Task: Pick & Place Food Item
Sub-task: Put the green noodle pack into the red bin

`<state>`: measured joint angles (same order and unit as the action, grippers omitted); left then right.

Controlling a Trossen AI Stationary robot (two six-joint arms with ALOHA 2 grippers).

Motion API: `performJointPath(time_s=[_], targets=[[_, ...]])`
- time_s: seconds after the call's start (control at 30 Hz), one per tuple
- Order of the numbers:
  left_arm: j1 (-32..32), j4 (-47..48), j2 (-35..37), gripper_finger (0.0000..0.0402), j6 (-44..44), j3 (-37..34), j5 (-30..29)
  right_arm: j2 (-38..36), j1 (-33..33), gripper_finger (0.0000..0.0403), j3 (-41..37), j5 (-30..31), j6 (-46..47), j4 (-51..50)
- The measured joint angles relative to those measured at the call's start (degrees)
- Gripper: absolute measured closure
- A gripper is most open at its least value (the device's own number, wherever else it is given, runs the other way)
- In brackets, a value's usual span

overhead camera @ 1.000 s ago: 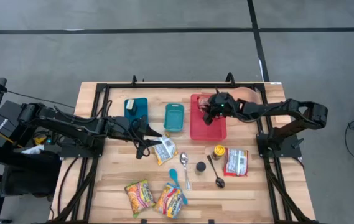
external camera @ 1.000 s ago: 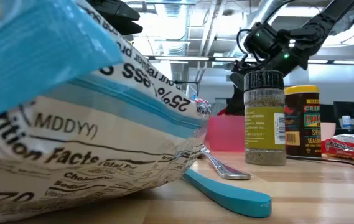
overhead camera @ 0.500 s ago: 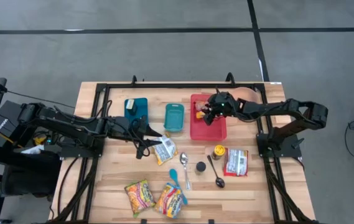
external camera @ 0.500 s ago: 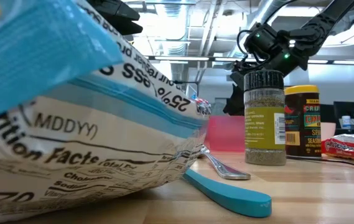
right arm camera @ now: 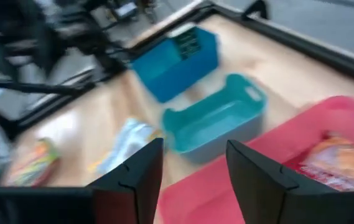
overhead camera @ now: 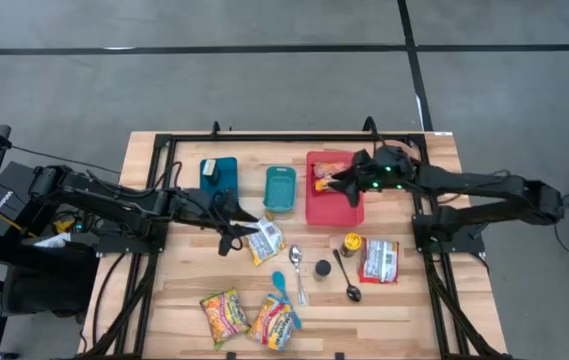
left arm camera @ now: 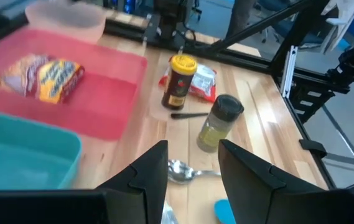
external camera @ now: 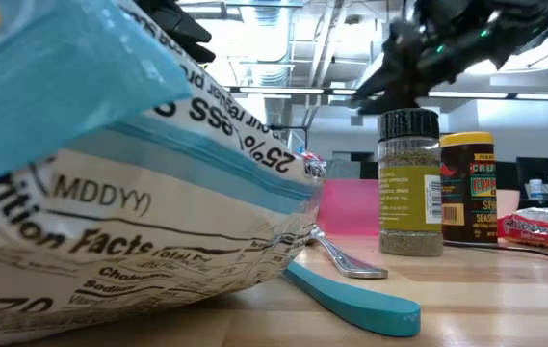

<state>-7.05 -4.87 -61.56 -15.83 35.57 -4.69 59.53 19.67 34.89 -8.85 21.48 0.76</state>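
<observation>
1. The food item, an orange and yellow snack packet [overhead camera: 323,176], is seen lying inside the red bin [overhead camera: 344,207], at its far left corner. The left wrist view shows it flat on the bin floor [left arm camera: 43,76].
2. The right end effector [overhead camera: 336,181] is found over the red bin, just beside the packet. Its fingers are spread apart in the right wrist view and nothing is held between them [right arm camera: 191,171].
3. The left end effector [overhead camera: 247,219] is parked over the worktop [overhead camera: 414,300], near a white and blue pouch [overhead camera: 265,240]. Its fingers [left arm camera: 242,177] are also held open with nothing gripped.
4. A teal bin [overhead camera: 280,189] is set just left of the red bin, and a darker blue bin [overhead camera: 219,175] is placed further left again.
5. Nearer the front edge, a yellow-lidded seasoning jar [overhead camera: 351,243], a red snack pack [overhead camera: 380,260], a dark-lidded spice shaker [overhead camera: 322,268], a black spoon [overhead camera: 347,277] and a metal spoon [overhead camera: 298,270] are laid out on the worktop.
6. Two bright noodle packs [overhead camera: 249,316] are spotted at the front left.
7. A pale bowl [left arm camera: 65,18] can be made out to the right of the red bin, though it is mostly hidden by the right arm in the high view, so its exact spot is hard to pin down.
</observation>
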Motion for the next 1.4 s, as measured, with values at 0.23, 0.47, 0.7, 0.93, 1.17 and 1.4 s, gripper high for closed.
performJointPath(time_s=[0.23,0.47,0.7,0.93,1.17,1.4], targets=[[0.0,4.26,0.0,0.0266,-4.5,0.0,-0.03,-8.43,-5.05,0.0243,0.0,-0.32,1.34,-10.44],[0.0,8.1,0.0,0.0266,-10.2,0.0,3.92,-11.6,-8.96,0.0249,0.0,-0.25,4.06,-15.86],[-1.87,20.32,0.0,0.0266,-24.5,0.02,11.8,-11.29,-11.03,0.0253,0.0,1.74,4.06,-16.85],[-8.55,27.25,0.0,0.0266,-31.38,0.02,13.05,-11.11,-11.53,0.0256,-0.02,4.67,4.06,-17.03],[-15.79,26.98,0.0,0.0266,-32.92,0.02,7.14,-11.11,-11.53,0.0256,-0.02,5.96,4.06,-17.01],[-18.75,26.89,-1.52,0.0266,-33.05,0.02,1.82,-11.11,-11.53,0.0256,-0.02,5.98,4.06,-16.92]])
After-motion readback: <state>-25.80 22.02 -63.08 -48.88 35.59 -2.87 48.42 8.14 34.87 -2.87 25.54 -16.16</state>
